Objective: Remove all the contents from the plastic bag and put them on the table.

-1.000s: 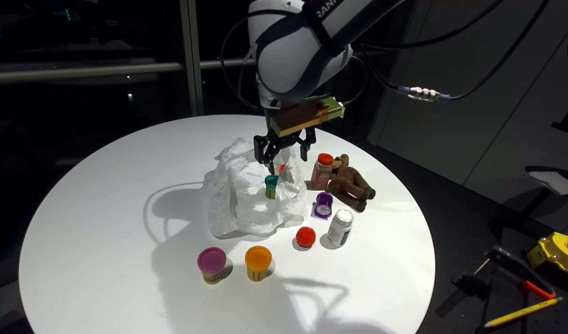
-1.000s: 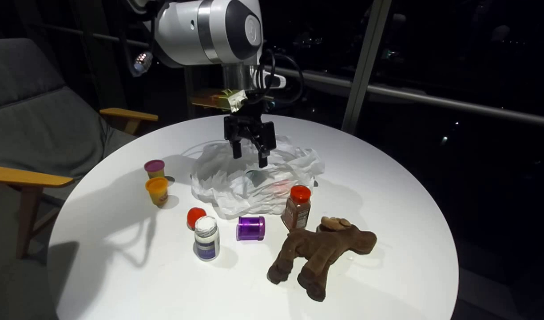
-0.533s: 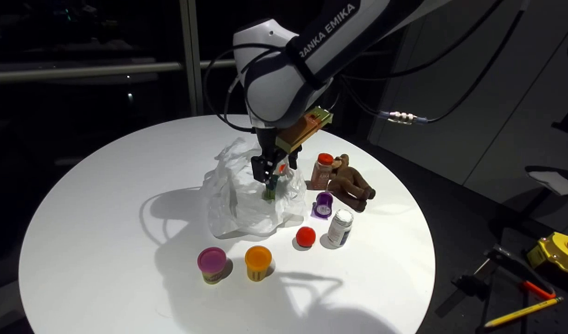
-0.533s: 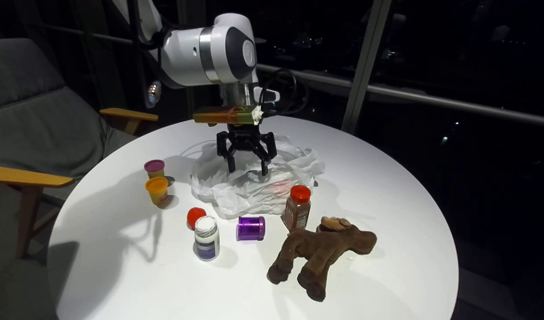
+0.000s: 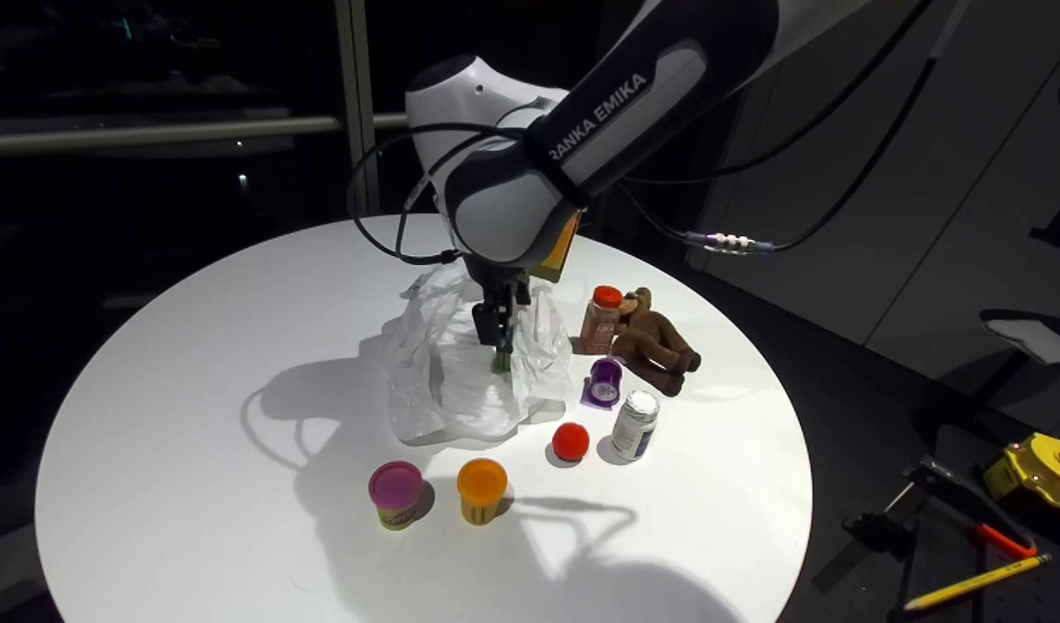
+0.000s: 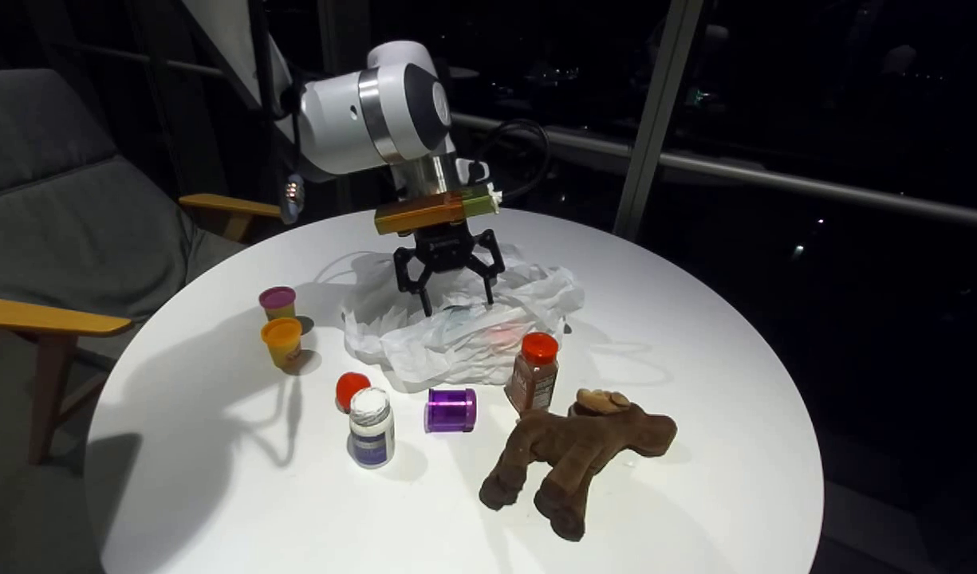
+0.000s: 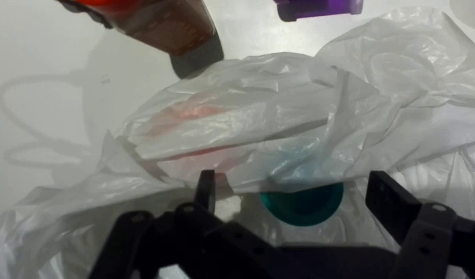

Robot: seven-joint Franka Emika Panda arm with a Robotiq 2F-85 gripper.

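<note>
My gripper (image 6: 458, 306) points down into the crumpled plastic bag (image 6: 424, 355), open. In the wrist view its fingers (image 7: 390, 203) stand apart on either side of a teal cup lid (image 7: 302, 207), touching neither side of it; a bag fold covers part of the lid. Something red (image 7: 190, 112) shows faintly through the plastic. Out on the white table (image 5: 192, 389) are a brown toy figure (image 6: 584, 454), a red-capped bottle (image 6: 533, 379), a purple cup (image 6: 451, 410) on its side, a white bottle (image 6: 371, 438), a red ball (image 6: 352, 389), an orange cup (image 6: 284, 343) and a magenta-lidded cup (image 6: 278, 301).
The red-capped bottle stands close beside the bag, with the purple cup near the bag's edge as well. A grey armchair (image 6: 57, 159) is by the table. Beyond the table lie a pencil (image 5: 978, 583) and a yellow tool (image 5: 1040, 476).
The gripper has come down into the bag's opening and turned, so its fingers now straddle the teal lid. It has stayed open, and the objects on the table have not moved.
</note>
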